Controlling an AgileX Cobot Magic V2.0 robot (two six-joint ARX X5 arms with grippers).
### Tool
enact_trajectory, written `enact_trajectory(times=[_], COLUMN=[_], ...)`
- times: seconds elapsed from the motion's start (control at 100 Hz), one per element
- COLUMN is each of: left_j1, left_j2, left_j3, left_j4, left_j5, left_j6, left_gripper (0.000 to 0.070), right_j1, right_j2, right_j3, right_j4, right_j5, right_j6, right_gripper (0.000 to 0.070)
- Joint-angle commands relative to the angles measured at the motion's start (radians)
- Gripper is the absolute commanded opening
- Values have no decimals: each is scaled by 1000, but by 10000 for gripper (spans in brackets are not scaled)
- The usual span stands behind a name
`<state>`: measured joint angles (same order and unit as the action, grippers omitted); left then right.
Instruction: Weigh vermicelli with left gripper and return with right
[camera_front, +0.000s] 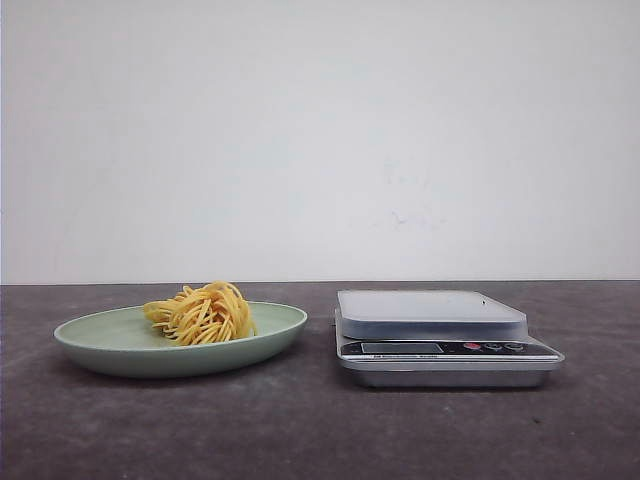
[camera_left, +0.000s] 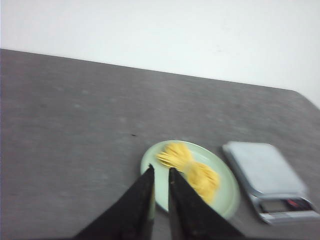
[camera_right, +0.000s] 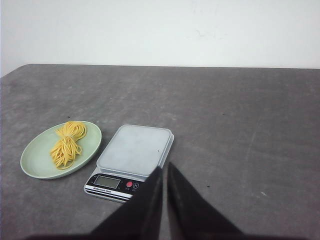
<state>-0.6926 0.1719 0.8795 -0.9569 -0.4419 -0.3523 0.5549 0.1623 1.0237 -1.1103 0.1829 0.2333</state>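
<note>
The vermicelli (camera_front: 203, 314), a small nest of yellow-orange strands, lies on a pale green plate (camera_front: 100, 340) at the left of the table. It also shows in the left wrist view (camera_left: 192, 167) and the right wrist view (camera_right: 66, 142). My left gripper (camera_left: 161, 170) hovers high up, back from the plate, empty, its fingers almost together with a narrow gap. My right gripper (camera_right: 165, 166) is shut and empty, above the table beside the scale (camera_right: 135, 150). Neither gripper shows in the front view.
A silver kitchen scale (camera_front: 430, 315) with a bare flat platform stands just right of the plate. Its display and red button face the front. The tabletop (camera_front: 320, 430) is dark grey, with a white wall behind it.
</note>
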Motion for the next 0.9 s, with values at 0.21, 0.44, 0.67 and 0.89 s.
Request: enact_trajectory(times=[0.21, 0.44, 0.67, 0.89], left_j1=[318, 547, 583, 588], left_j2=[-16, -77, -169, -169], left_j3=[-188, -475, -675, -764], left_j4=[365, 689, 788, 850], left_j5=[45, 312, 311, 312], left_j6=[183, 299, 309, 320], left_gripper=[12, 13, 13, 13], right_j1=[4, 4, 4, 4], right_j2=[-1, -1, -1, -1], right_j3=[11, 11, 11, 11], right_j4=[11, 11, 11, 11], right_j5=[0, 0, 0, 0], right_j6=[10, 10, 10, 10], right_gripper=[7, 7, 7, 7])
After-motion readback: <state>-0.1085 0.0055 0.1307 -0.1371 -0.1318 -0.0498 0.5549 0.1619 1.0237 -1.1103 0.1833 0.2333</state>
